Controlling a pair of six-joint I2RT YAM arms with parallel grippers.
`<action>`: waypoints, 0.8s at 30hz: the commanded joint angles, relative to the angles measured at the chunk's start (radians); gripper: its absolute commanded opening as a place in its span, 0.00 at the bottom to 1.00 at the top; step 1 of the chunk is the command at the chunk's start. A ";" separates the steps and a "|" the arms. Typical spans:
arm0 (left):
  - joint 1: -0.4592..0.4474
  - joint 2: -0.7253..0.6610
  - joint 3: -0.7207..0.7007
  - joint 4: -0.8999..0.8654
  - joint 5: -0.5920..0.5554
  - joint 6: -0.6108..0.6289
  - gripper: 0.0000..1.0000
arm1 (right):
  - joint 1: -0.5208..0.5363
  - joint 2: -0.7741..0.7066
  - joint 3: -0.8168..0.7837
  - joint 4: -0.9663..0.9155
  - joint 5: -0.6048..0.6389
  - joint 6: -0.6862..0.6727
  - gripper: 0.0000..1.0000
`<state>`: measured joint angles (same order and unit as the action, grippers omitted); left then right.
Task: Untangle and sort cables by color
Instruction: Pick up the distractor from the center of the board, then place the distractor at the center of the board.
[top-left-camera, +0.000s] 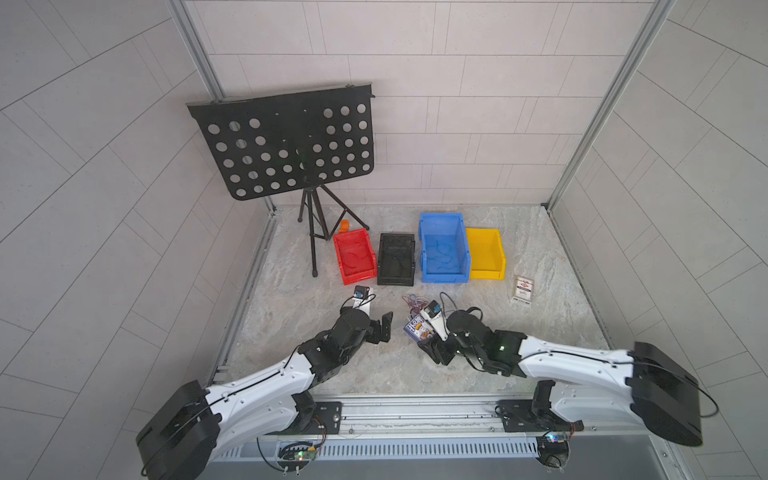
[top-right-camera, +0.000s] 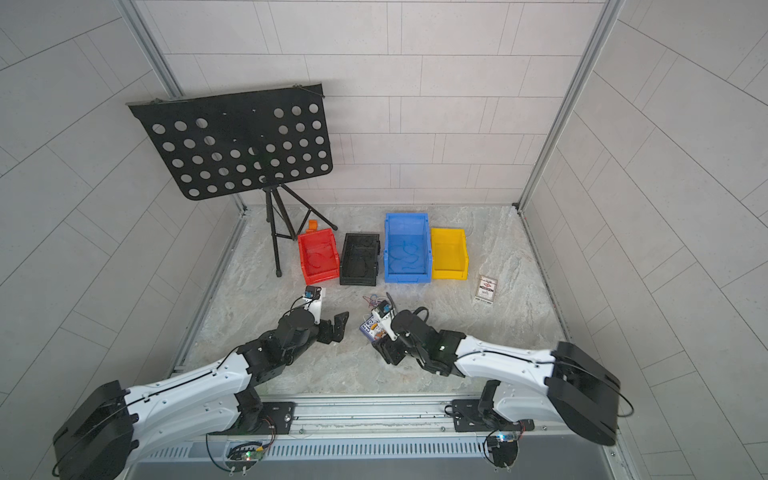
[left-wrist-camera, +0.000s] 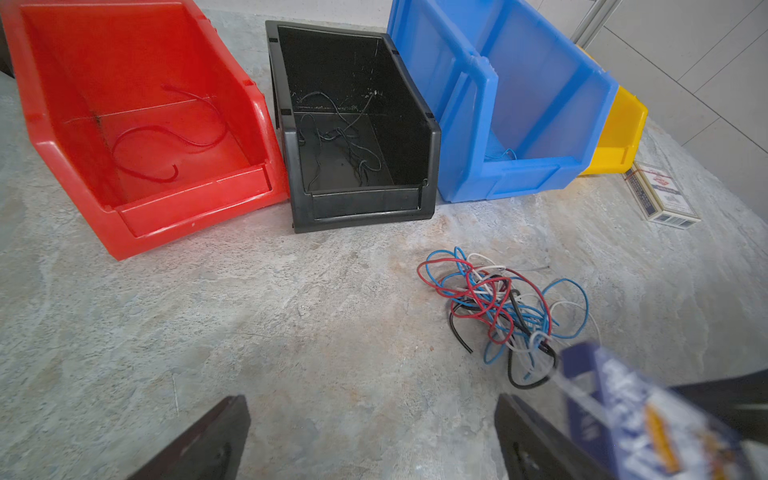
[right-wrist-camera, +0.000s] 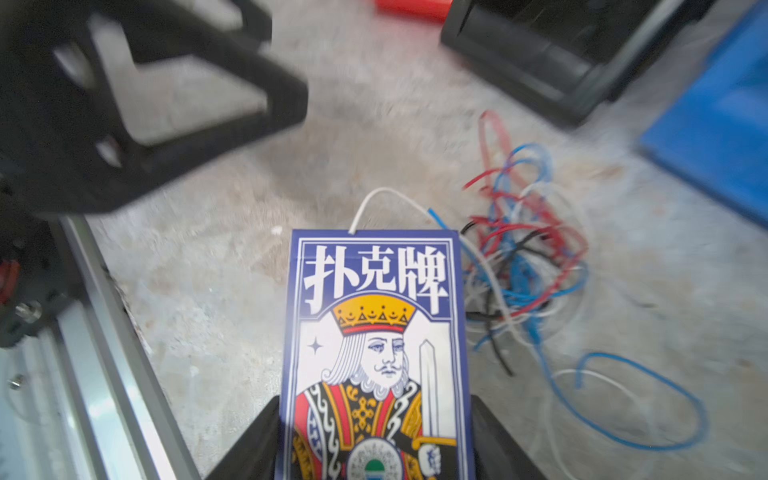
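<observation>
Right fingers (right-wrist-camera: 498, 449) clamp a blue card box (right-wrist-camera: 374, 332) by its long edges. We judge they hold it to clear it away from the cables (left-wrist-camera: 498, 307): it sits just beside the tangle, and a white strand loops out past its far edge. We cannot tell whether that strand is snagged.

The tangle of red, blue, black and white strands lies on the surface (left-wrist-camera: 291, 311), in front of the black bin (left-wrist-camera: 361, 203) and blue bin (left-wrist-camera: 519, 183).

Left fingers (left-wrist-camera: 208, 444) stand wide and empty near the tangle, probably ready to pick.

The red bin (left-wrist-camera: 195, 208) and black bin hold matching strands.
</observation>
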<state>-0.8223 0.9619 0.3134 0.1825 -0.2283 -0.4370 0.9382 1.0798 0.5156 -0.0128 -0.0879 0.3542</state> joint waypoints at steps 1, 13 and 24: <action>0.004 0.010 0.002 -0.005 0.022 0.001 1.00 | -0.106 -0.203 -0.003 -0.202 0.013 0.018 0.34; -0.001 0.057 0.052 -0.059 0.100 0.024 0.99 | -1.115 -0.028 0.085 -0.165 -0.167 0.014 0.28; -0.002 0.122 0.078 -0.074 0.110 0.038 0.99 | -1.117 0.354 0.289 -0.235 0.027 -0.108 0.44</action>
<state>-0.8223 1.0763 0.3649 0.1150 -0.1154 -0.4171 -0.1772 1.4265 0.7753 -0.2173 -0.1226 0.2897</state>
